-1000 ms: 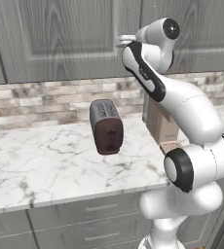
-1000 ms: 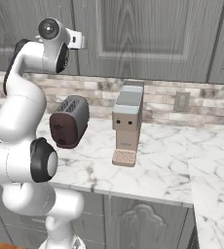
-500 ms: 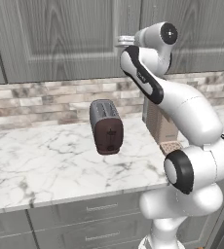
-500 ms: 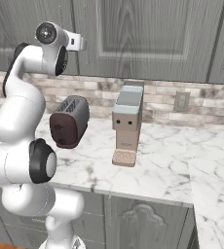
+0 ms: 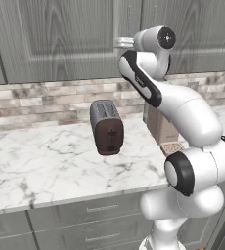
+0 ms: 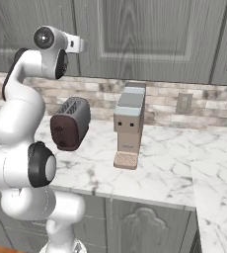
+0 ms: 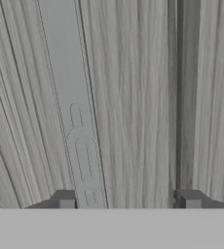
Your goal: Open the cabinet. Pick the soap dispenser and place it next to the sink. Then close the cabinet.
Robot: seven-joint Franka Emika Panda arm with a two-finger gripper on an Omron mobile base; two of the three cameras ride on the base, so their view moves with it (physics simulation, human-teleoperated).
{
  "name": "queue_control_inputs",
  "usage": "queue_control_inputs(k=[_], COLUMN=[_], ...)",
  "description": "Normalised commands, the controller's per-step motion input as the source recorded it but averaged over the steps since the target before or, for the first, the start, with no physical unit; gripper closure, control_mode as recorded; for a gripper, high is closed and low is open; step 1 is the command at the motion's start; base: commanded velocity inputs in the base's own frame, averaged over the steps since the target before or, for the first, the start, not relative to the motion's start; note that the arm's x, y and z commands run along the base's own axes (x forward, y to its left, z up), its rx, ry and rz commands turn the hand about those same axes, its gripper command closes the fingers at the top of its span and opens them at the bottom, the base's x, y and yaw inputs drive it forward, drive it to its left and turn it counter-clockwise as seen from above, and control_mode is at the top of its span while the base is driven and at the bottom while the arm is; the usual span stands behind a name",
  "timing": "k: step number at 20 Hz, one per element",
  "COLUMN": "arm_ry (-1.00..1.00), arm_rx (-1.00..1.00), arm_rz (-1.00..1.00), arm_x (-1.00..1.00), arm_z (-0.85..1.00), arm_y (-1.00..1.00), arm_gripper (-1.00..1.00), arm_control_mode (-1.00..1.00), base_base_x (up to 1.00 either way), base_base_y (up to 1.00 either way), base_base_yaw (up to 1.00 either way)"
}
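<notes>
Left base view: the white arm rises from the lower right and reaches up to the cabinet (image 5: 70, 44), whose grey wood-grain doors are shut across the top of the picture. The gripper (image 5: 120, 43) is at the door front, near the seam between two doors, and its fingers are too small here to tell how far apart they stand. Below, on the marble counter (image 5: 41, 166), a dark toaster (image 5: 106, 127) stands left of the arm, and a tan coffee machine (image 5: 159, 128) stands behind the arm, partly hidden by it. A brick backsplash (image 5: 36, 100) runs between counter and cabinet.

Right base view: the arm rises from the lower left. The gripper (image 6: 82, 45) points at the cabinet (image 6: 150, 34) door, close against it. The toaster (image 6: 70, 123) sits on the counter (image 6: 165, 168) just right of the arm, and the coffee machine (image 6: 130, 123) stands further right, apart from it. A wall outlet (image 6: 184, 103) shows on the backsplash (image 6: 204, 111).

Hand view: the gripper (image 7: 128, 199) faces the cabinet (image 7: 133, 97) door from very near. A slim bar handle (image 7: 77, 121) runs up the door, slightly tilted, its lower part just inside the left fingertip (image 7: 65, 200). The jaws stand spread, with the handle between them nearer the left one; I cannot tell whether either tip touches it. A vertical groove (image 7: 178, 97) in the door lies above the right fingertip (image 7: 191, 200).
</notes>
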Motion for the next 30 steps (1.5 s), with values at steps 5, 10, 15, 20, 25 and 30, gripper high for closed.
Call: queue_control_inputs(k=[5, 10, 15, 20, 25, 30], arm_ry=[0.00, -0.02, -0.06, -0.01, 0.00, 0.00], arm_rx=[0.00, 0.00, -0.02, -0.02, -0.03, -0.03], arm_rz=[0.00, 0.00, 0.00, 0.00, 0.00, 0.00], arm_x=[0.20, 0.00, -0.08, -0.21, -0.24, -0.32], arm_z=[0.00, 0.00, 0.07, 0.19, 0.23, 0.25], arm_y=[0.21, 0.34, 0.38, 0.33, 0.31, 0.33], arm_gripper=[1.00, 1.00, 1.00, 1.00, 1.00, 1.00], arm_control_mode=[-1.00, -1.00, -1.00, -1.00, -1.00, -1.00], base_base_x=[0.00, 0.00, 0.00, 0.00, 0.00, 0.00], base_base_y=[0.00, 0.00, 0.00, 0.00, 0.00, 0.00], base_base_yaw=[0.00, 0.00, 0.00, 0.00, 0.00, 0.00])
